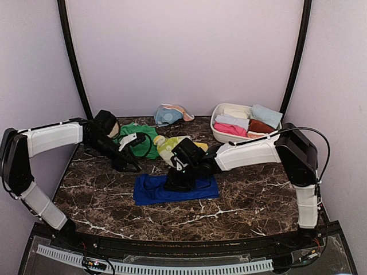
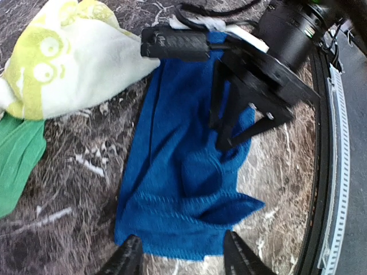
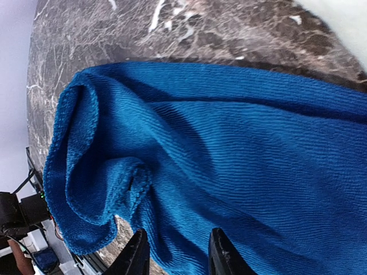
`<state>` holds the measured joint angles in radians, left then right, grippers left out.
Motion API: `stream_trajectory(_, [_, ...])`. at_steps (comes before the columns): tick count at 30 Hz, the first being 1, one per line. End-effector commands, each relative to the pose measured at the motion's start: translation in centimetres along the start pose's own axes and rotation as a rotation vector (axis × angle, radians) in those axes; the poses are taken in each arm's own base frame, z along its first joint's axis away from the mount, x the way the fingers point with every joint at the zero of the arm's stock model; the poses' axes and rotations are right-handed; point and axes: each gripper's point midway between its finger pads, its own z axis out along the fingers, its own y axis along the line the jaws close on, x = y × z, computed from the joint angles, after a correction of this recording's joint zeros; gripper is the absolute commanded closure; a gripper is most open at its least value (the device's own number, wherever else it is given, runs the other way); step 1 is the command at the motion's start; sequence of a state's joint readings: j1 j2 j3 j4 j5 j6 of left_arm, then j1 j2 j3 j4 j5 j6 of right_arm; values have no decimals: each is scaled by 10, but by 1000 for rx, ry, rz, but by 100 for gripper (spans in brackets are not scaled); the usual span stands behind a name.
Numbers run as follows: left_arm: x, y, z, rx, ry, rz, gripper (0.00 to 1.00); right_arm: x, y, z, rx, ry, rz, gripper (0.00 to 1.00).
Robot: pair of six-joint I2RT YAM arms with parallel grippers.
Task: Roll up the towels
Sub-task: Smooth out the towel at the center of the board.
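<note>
The top view alone shows the whole layout. On the dark brown marble-veined table (image 1: 252, 195), the royal blue towel (image 1: 150, 192) lies flat and unrolled just toward 6 o'clock of centre. A green towel (image 1: 143, 133) lies at 10 o'clock, with a pale yellow-green patterned towel (image 1: 166, 144) beside it. A crumpled light blue towel (image 1: 166, 116) lies at 12 o'clock. A white oval basin (image 1: 217, 133) at 1 o'clock holds rolled towels (image 1: 232, 127) in pink, white, rust and light blue.

The right gripper (image 1: 179, 182) comes down onto the middle of the blue cloth. The left gripper (image 1: 131, 166) sits off the cloth's 10 o'clock corner.

The left wrist view adds what the top view hides. Its own fingers (image 2: 127, 260) are spread wide above one short edge of the blue towel, where a corner is folded into a flat point. The right gripper's two dark prongs stand apart on the fabric beyond. This view also shows round eye-like circles printed in lime on the patterned towel.

The right wrist view gives the texture: fine ribbed terry with a stitched hem, one end curled over into a soft lip. Its fingertips (image 3: 137, 255) rest on the cloth with a narrow gap between them. No fold can be seen pinched there.
</note>
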<state>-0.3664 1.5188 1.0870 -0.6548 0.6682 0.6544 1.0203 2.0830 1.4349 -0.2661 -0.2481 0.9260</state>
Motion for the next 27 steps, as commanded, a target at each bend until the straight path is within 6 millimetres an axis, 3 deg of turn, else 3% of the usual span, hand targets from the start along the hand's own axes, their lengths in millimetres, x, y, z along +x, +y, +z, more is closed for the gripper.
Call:
stream_trajectory(1, [-23, -5, 21, 58, -44, -20, 55, 7, 21, -3, -76, -18, -13, 64])
stream_trajectory(4, [-18, 3, 41, 54, -28, -45, 63, 11, 25, -2, -99, -22, -9, 65])
stream_trajectory(8, [-6, 12, 60, 68, 12, -80, 66, 15, 26, -3, -131, -21, -1, 65])
stream_trajectory(11, [13, 13, 65, 69, 79, -73, 68, 17, 20, -5, -127, -18, 4, 66])
stream_trajectory(13, [32, 12, 66, 45, 130, -63, 78, 19, 14, -4, -125, -12, 11, 66])
stream_trajectory(15, [48, 16, 62, -4, 166, -48, 88, 19, 8, -4, -123, -11, 22, 67])
stream_trajectory(19, [78, 20, 55, -73, 232, -22, 90, 20, 5, -4, -131, -9, 19, 67])
stream_trajectory(22, [95, 30, 49, -122, 266, -30, 96, 22, 4, -5, -127, -3, 12, 68])
stream_trajectory(27, [98, 52, 22, -197, 222, -66, 93, 25, 1, -5, -121, 3, 7, 68])
